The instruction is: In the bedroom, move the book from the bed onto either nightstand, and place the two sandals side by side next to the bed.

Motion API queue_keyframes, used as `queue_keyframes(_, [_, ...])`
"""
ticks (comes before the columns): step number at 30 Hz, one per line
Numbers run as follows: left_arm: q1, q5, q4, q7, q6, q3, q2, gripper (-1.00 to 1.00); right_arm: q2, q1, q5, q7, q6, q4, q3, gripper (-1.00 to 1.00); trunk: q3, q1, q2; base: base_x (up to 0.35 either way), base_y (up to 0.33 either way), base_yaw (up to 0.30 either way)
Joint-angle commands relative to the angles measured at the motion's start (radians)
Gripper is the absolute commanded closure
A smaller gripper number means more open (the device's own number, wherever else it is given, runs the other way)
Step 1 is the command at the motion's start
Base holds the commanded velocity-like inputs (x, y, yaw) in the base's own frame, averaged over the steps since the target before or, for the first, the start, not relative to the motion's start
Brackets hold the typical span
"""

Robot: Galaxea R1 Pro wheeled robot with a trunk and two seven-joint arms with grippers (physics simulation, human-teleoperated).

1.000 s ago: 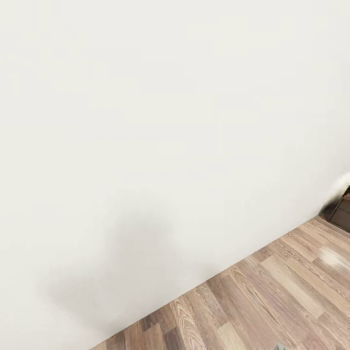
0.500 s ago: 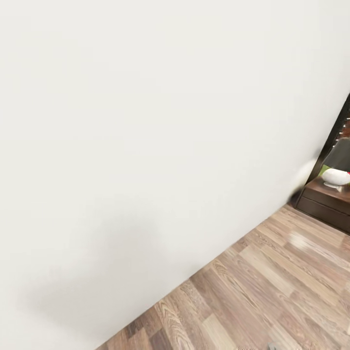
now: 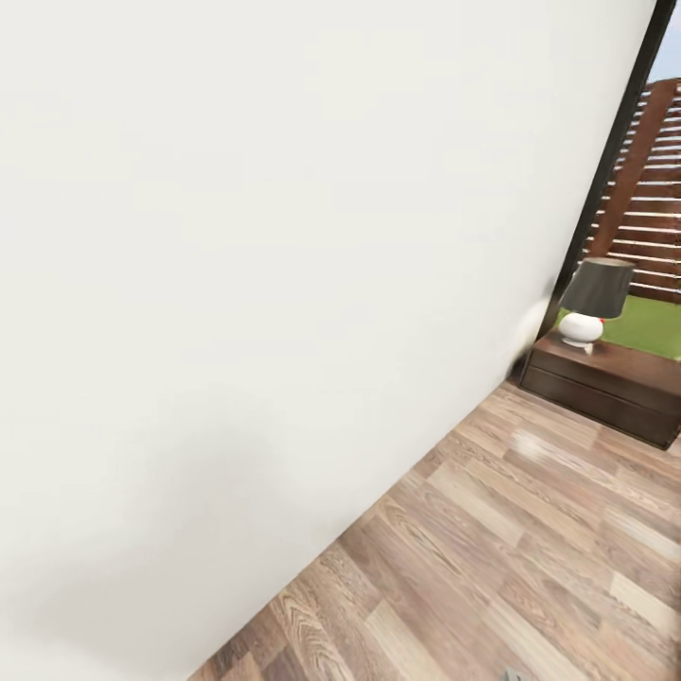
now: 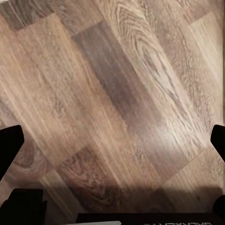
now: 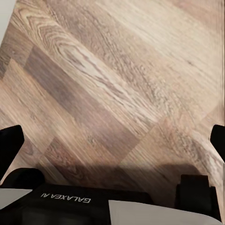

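Left gripper (image 4: 112, 140) spread over plank floor (image 3: 530, 549); white wall (image 3: 236, 284).

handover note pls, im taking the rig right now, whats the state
Left gripper: open, empty, over bare wood floor. Right gripper: open, empty, also over floor.
The head view faces a white wall. At far right a dark-brown nightstand stands by the window frame, with a lamp on its top.
The book, bed and sandals are not in sight here, so their state cannot be judged.
Nothing is held; treat all steps as still to do. Probably turn right toward the nightstand to find the bed.
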Motion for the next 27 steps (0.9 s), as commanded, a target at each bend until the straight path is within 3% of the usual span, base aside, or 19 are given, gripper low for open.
queue_keyframes(1, [0.0, 0.01, 0.001, -0.007, 0.0, 0.003, 0.0, -1.0, 0.0, -0.001, -0.009, 0.003, 0.007, 0.002, -0.004, -1.0, -0.001, 0.0, 0.0, 0.0, 0.0, -0.3])
queue_keyframes(27, [0.0, 0.01, 0.001, -0.007, 0.0, 0.002, 0.0, -1.0, 0.0, -0.001, -0.009, 0.003, 0.007, 0.002, -0.004, -1.0, -0.001, 0.0, 0.0, 0.0, 0.0, -0.3])
